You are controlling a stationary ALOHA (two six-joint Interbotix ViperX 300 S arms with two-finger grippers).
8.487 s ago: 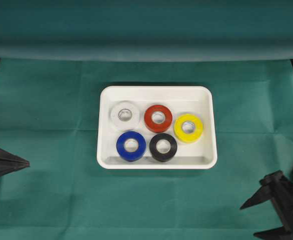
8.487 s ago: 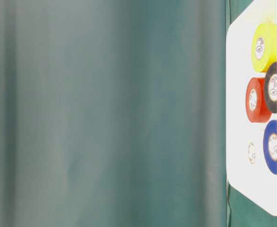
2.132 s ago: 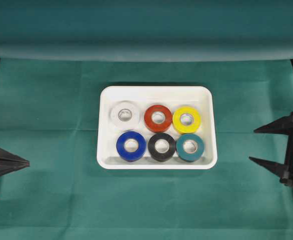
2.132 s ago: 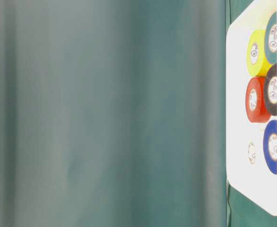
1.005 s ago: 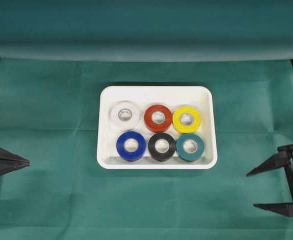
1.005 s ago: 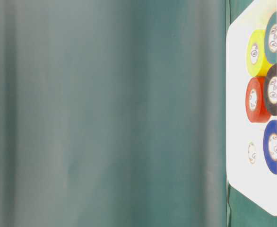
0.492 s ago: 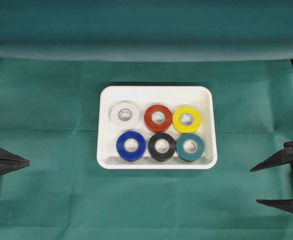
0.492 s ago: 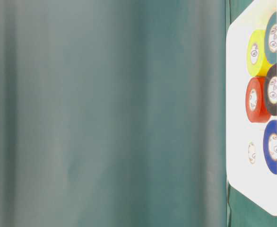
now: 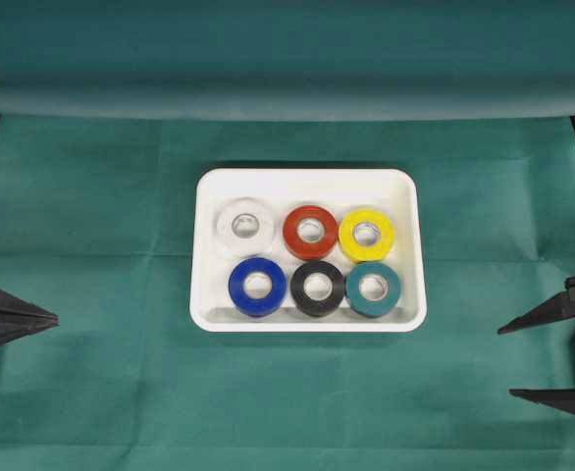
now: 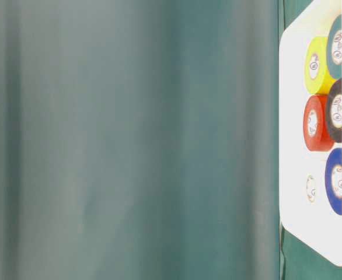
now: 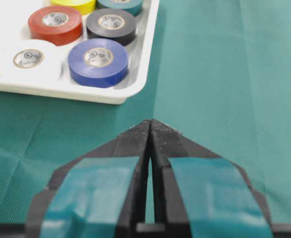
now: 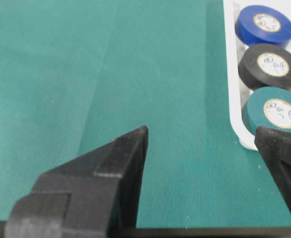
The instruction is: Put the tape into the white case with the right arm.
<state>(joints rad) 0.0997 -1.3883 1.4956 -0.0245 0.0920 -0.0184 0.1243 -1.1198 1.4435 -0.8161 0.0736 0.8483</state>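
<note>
While the green bench [image 9: 91,392] sits quiet, the white case [image 9: 307,181] holds centre stage in the middle of it, long side running left to right, nothing else loose on the cloth that I can see. Off at the right edge hangs the right gripper [image 9: 554,359], all black, jaws spread wide with only cloth between them, well apart from the case. Over at the left edge, the left gripper [image 9: 32,319] with its light-blue patches has its jaws pressed together, tips meeting, holding nothing.

Now the rolls, and count them: six in the case, two rows of three. Far row: white tape [image 9: 245,226], red tape [image 9: 310,232], yellow tape [image 9: 366,235]. Near row: blue tape [image 9: 257,286], black tape [image 9: 318,287], teal tape [image 9: 373,287], the teal one nearest the right arm. Neighbours sit touching or just beside each other, all lying flat.

By my reckoning these are light, stiff rings with smooth, slightly slick sides and a firm core; squeeze across the outer wall, or put one finger down the hole, and they should not crush.

One case, two grippers, six tapes. The job looks done.
</note>
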